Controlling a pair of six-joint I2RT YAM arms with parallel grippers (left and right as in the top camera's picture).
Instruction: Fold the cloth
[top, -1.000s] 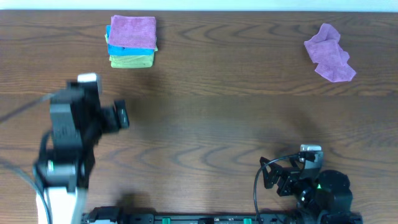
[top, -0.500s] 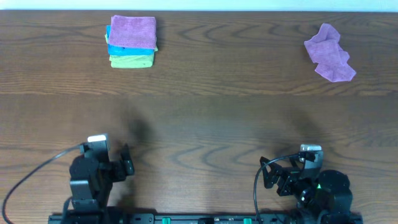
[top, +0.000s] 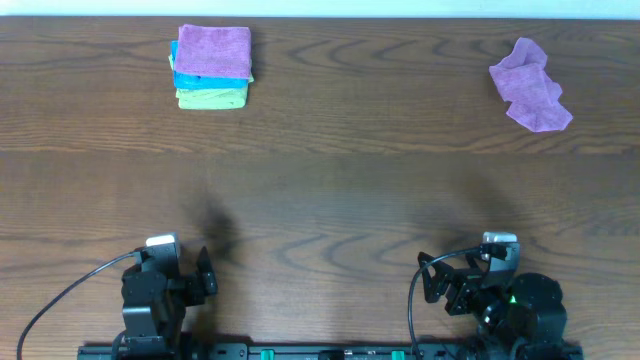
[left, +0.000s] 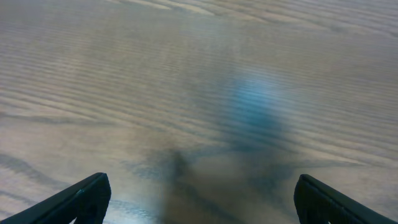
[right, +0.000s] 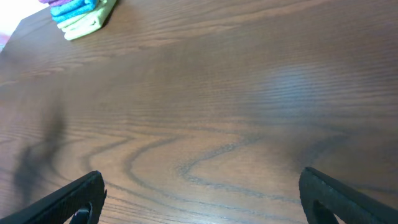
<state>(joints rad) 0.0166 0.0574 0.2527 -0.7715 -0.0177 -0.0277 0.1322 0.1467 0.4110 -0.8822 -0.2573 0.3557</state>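
Dark wood-grain worktop (top: 330, 190), with a pale strip along the far edge. The cloth (top: 213, 50), lilac-purple, lies folded flat on top of a stack, with a blue cloth (top: 188, 80) under it and a yellow-green cloth (top: 210, 98) at the bottom. I take that stack as my mark.

Left fingers (left: 87, 198): well apart from the stack, at the near edge and roughly in line with it. Spread wide, only bare wood between them.

Right fingers (right: 81, 198): farther from the stack still, at the near edge, far off to its right. Also spread wide, holding nothing. From the right wrist I catch the stack's blue and yellow-green layers in the upper left corner.

A second purple cloth (top: 530, 85) lies crumpled, level with the stack and far to its right. Neither pair of fingers touches any cloth.
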